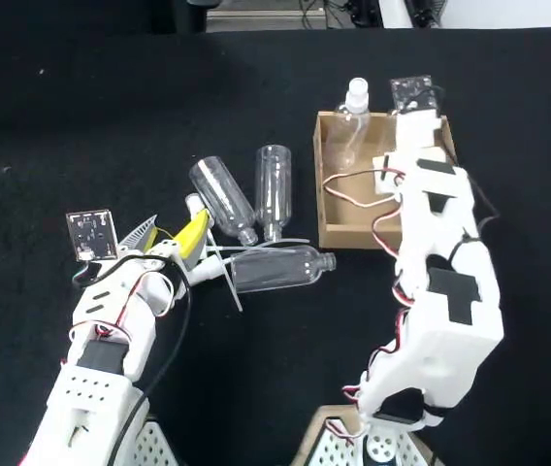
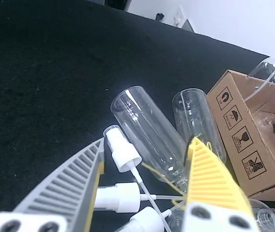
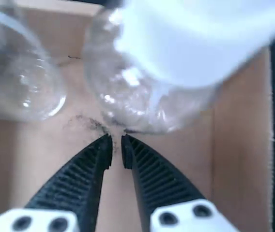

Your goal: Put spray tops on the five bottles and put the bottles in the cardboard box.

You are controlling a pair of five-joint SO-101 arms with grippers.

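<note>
Left tool [image 2: 147,142] jaws spread wide; right tool [image 3: 116,144] jaws nearly touching.

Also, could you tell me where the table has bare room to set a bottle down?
Bare table lies left of and beyond the lying bottles, and nearer, between the left arm and right arm, below the crosswise bottle. It is crowded from the spray tops across the bottles to the cardboard box.
</note>
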